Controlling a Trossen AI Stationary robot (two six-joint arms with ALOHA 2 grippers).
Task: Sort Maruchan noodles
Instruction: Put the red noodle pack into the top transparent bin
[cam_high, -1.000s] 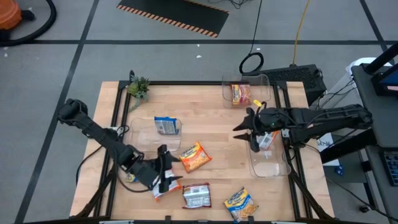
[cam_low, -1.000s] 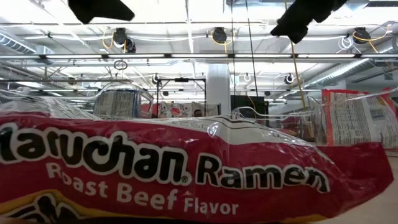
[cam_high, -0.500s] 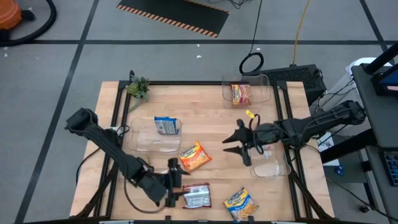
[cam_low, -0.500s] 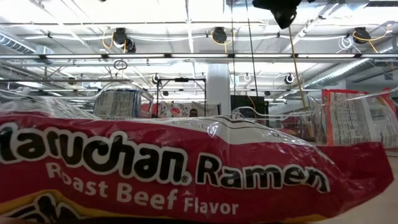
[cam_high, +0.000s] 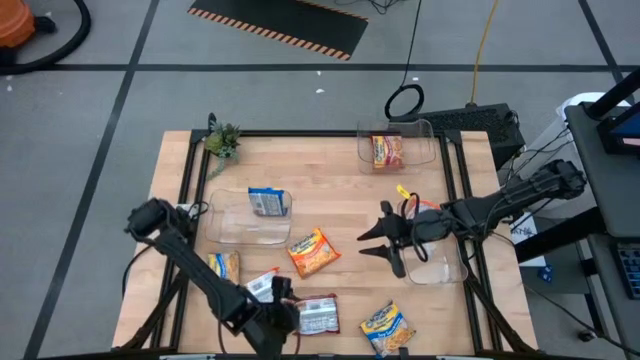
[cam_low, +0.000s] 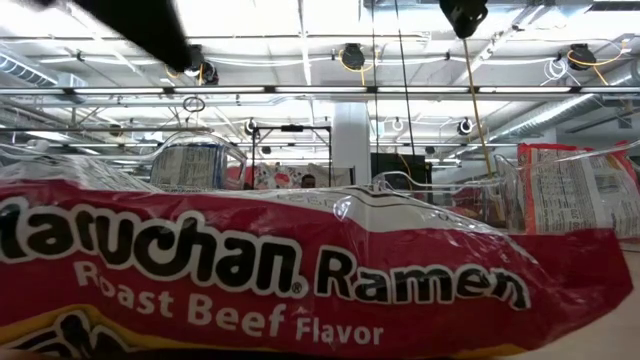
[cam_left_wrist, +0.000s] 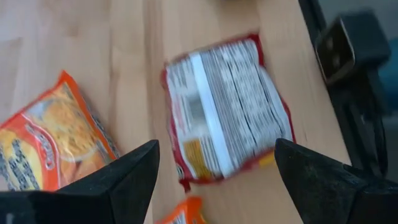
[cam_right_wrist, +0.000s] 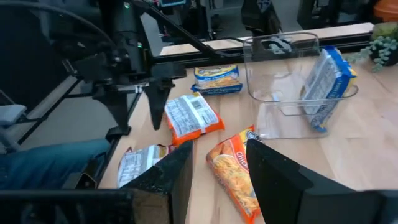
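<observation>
My left pincer (cam_high: 283, 308), spread wide and empty, is hovering lower centre above the silver-white, red-edged crinkly packet (cam_high: 316, 315); my right pincer (cam_high: 378, 240), narrowly parted, is hanging empty centre-right over the wooden tabletop (cam_high: 340, 190).

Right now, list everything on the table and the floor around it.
table: one, pale wood, centre
plant: one, green, back left corner
back bin: one, clear, back edge, holds orange-red packet
left bin: one, clear, left of centre, holds blue packet
right bin: one, clear, right edge, contents unclear
loose packets: five, front half; orange, yellow, silver-orange, silver-red, yellow-blue
striped mat: one, black, floor behind
left gripper: open, over silver-red packet
right gripper: open, empty, right of centre
</observation>
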